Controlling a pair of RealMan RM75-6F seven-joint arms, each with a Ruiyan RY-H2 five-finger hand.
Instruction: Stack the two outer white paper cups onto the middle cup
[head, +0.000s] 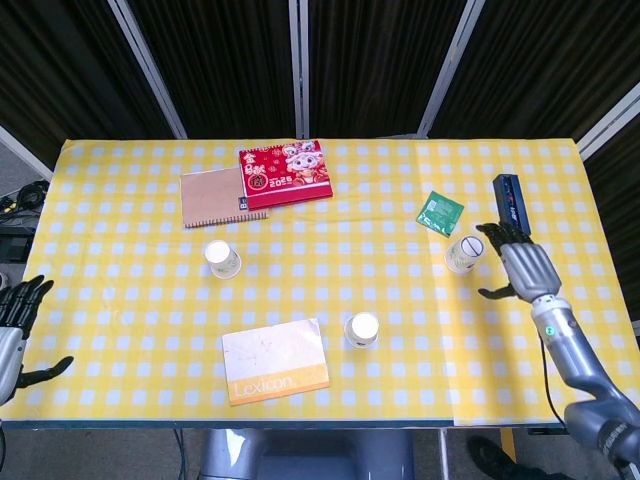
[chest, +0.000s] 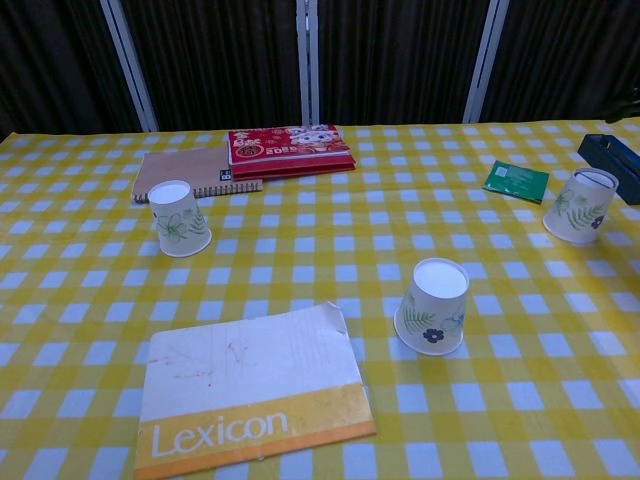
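Observation:
Three white paper cups with leaf prints stand upside down on the yellow checked table. The left cup sits near the notebook. The middle cup stands near the front. The right cup is at the right side. My right hand hovers just right of the right cup, fingers spread, apart from it. My left hand hangs open off the table's left front corner. Only the right hand's fingertips show in the chest view.
A Lexicon booklet lies left of the middle cup. A brown notebook and red calendar lie at the back. A green packet and a dark blue box sit behind the right cup.

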